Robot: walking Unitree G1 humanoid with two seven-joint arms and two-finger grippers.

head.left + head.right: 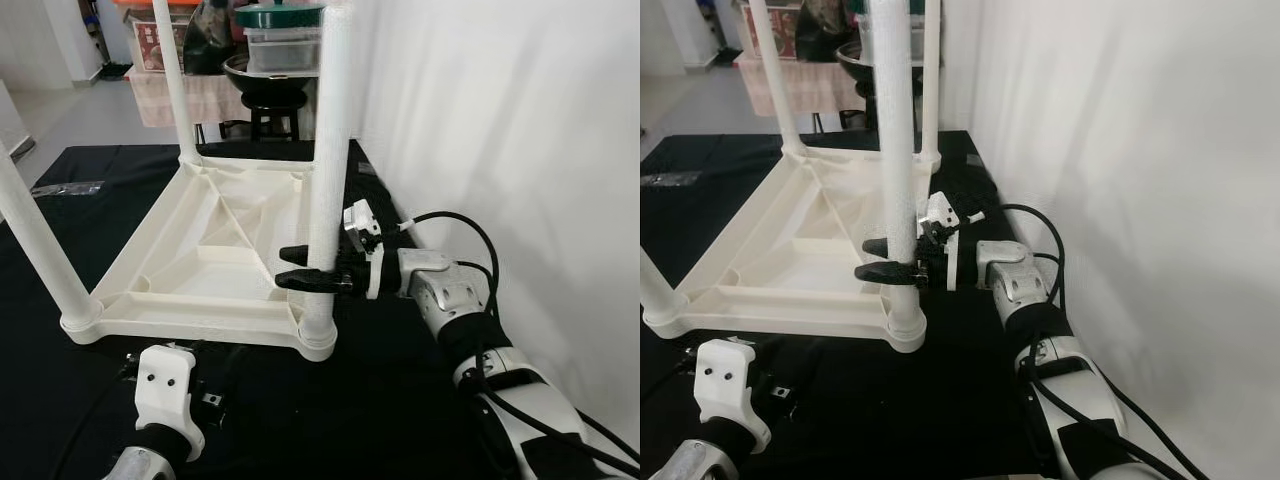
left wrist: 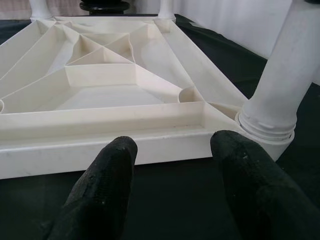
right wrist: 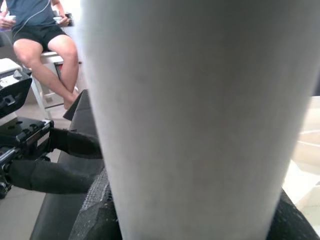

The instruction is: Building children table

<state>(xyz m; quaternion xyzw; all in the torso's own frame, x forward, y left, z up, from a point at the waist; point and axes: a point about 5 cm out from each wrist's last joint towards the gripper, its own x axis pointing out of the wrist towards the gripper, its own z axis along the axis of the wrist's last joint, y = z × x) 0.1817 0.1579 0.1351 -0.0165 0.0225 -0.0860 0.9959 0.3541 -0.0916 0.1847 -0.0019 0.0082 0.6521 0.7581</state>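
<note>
A white plastic children's table [image 1: 215,250] is laid upside down on a black mat [image 1: 380,400], its ribbed underside facing up and white legs standing in its corners. The near right leg [image 1: 325,180] is clasped low down between the two black fingers of the right gripper [image 1: 300,268], just above the corner socket. The left gripper [image 2: 172,165] is held low just before the table's near edge, its fingers [image 2: 105,185] spread apart and holding nothing. A seated person [image 3: 42,35] is seen in the right wrist view.
</note>
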